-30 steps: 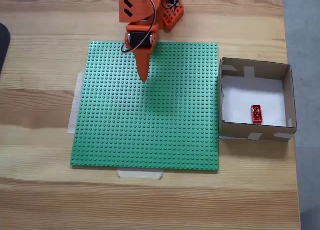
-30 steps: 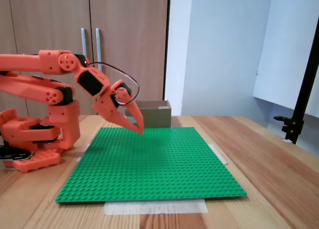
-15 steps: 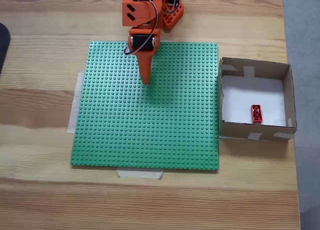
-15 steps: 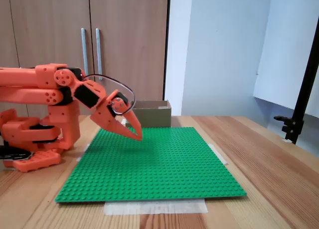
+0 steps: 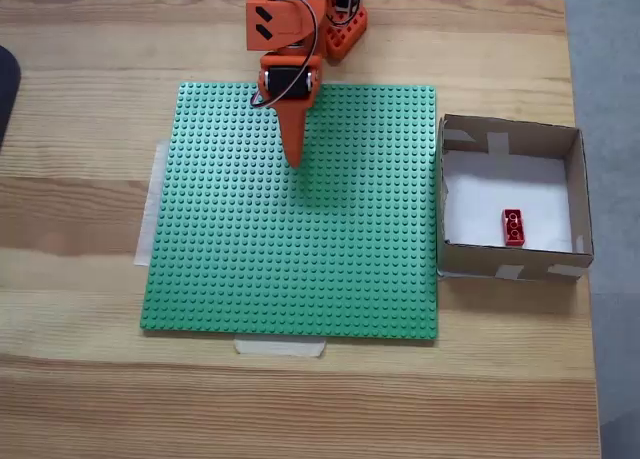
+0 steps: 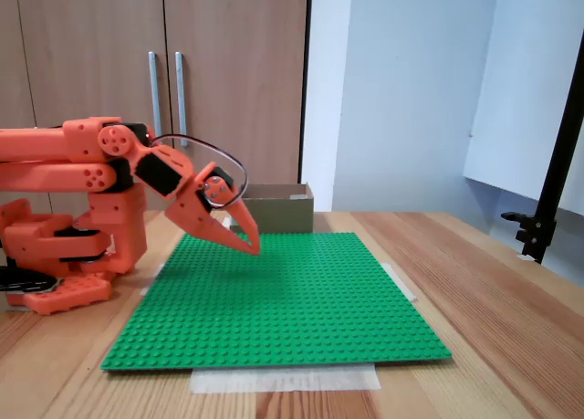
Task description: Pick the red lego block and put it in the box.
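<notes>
The red lego block (image 5: pixel 514 227) lies flat on the white floor of the box (image 5: pixel 579 189), near its front wall in the top-down fixed view. The box (image 6: pixel 278 208) stands at the far end of the table in the side-on fixed view, its inside hidden. My orange gripper (image 5: pixel 294 159) is shut and holds nothing. It hangs low over the back part of the green baseplate (image 5: pixel 300 259), well left of the box, its tip (image 6: pixel 253 248) pointing down at the studs (image 6: pixel 274 300).
The baseplate is taped to a wooden table (image 5: pixel 90 379). My arm's orange base (image 6: pixel 64 255) stands at the back edge of the table. A dark object (image 5: pixel 5 89) pokes in at the left edge. A black stand (image 6: pixel 547 191) rises at the right.
My arm has folded back and lowered a little, bringing the shut gripper closer to the baseplate. The red block and the box have stayed still.
</notes>
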`<action>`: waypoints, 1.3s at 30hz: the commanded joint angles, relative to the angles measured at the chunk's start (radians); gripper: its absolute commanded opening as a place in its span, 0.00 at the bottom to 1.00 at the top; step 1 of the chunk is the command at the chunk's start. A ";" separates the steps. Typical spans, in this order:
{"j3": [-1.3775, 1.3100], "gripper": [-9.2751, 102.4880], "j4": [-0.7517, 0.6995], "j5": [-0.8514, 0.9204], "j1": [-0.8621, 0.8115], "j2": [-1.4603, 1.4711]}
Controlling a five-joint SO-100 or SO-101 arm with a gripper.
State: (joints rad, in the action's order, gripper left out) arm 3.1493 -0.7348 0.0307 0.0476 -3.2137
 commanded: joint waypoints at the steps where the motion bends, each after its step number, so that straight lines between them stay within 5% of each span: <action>1: 0.035 0.08 0.006 -0.006 0.005 -0.009; 39: 0.044 0.08 0.012 0.009 0.005 -0.009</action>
State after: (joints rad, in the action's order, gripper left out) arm 3.1784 -0.7348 0.0368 0.0506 -3.2152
